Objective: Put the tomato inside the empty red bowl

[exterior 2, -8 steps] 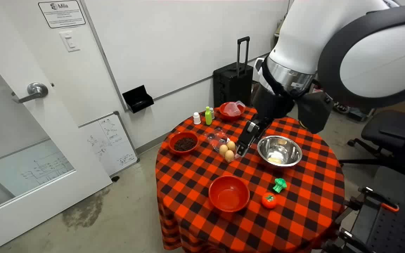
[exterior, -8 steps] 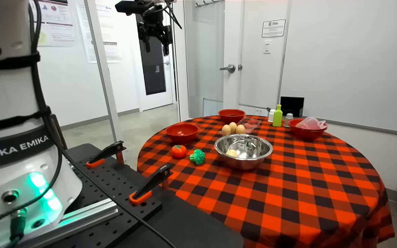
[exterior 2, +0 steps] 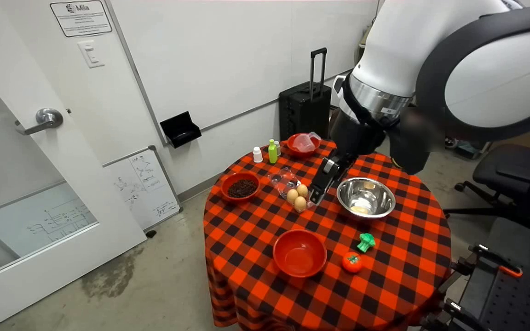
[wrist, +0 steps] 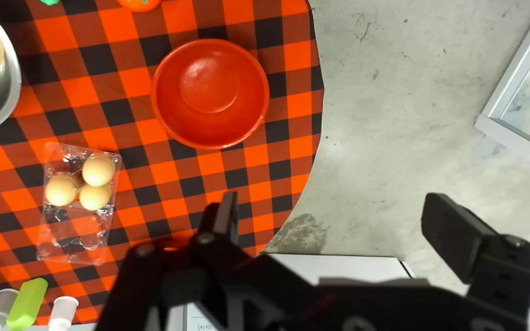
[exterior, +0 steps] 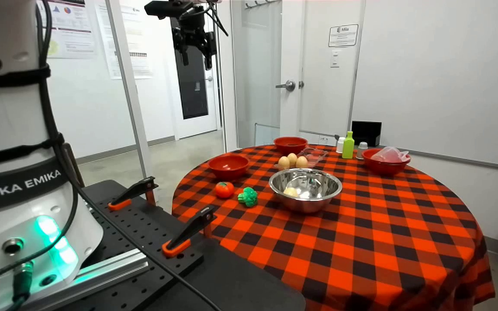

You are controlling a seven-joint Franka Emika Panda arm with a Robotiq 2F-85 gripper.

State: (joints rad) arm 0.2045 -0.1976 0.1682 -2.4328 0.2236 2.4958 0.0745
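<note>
Hanging well above the checked tablecloth, the gripper has its jaws spread wide with nothing between them. The tomato sits on the tablecloth; in an exterior view it lies just past three o'clock from the empty red bowl, near it but apart, with a green broccoli piece just beside the tomato at one o'clock. As I stand watching, I'd call the step in hand the approach, the pick not yet made. In the wrist view only a slice of the tomato shows, at the top edge, between ten and eleven o'clock from the jaws. So the next move, I judge, calls for a swing that way, then a descent straddling the tomato without nudging its green neighbour. After a pinch and a lift, the carry over to the bowl should be short, with a release inside its rim.
</note>
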